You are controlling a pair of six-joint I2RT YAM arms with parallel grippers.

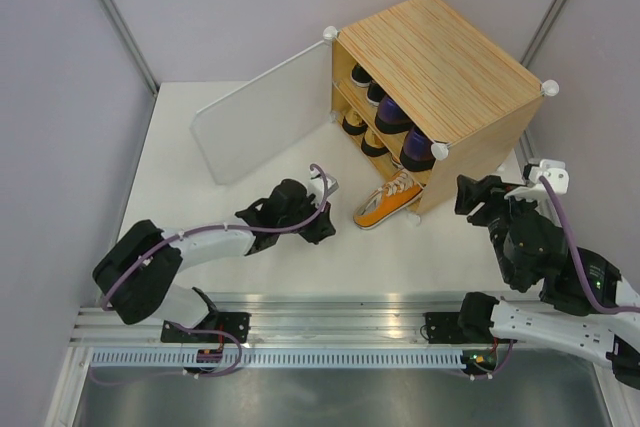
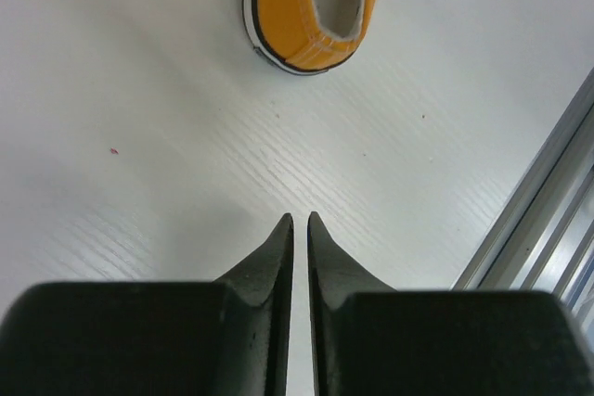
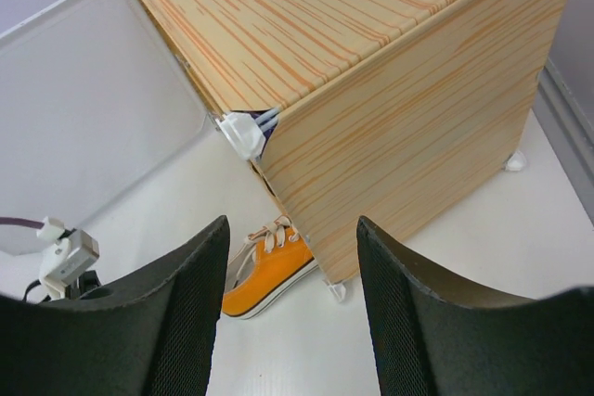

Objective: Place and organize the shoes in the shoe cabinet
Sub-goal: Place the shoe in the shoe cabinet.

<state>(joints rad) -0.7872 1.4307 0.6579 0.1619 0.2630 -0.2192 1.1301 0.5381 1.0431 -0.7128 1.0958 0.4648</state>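
The shoe cabinet (image 1: 440, 57) stands at the back right with its white door (image 1: 260, 117) swung open to the left. Dark shoes (image 1: 395, 114) sit on its upper level and yellow ones on the lower. One orange sneaker (image 1: 388, 200) lies on the table at the cabinet's lower front corner, toe toward the opening and heel sticking out. My left gripper (image 1: 328, 219) hovers just left of that heel, shut with only a thin slit and nothing held. In the left wrist view the orange sneaker (image 2: 311, 6) lies ahead of the left gripper (image 2: 300, 218). My right gripper (image 3: 292, 222) is open and empty beside the cabinet's (image 3: 399, 90) right wall.
The white table (image 1: 250, 277) ends in a metal rail (image 1: 330, 307) at the near edge. The open door (image 3: 83, 108) stands upright behind the left arm. Grey walls close in the table on the left, back and right.
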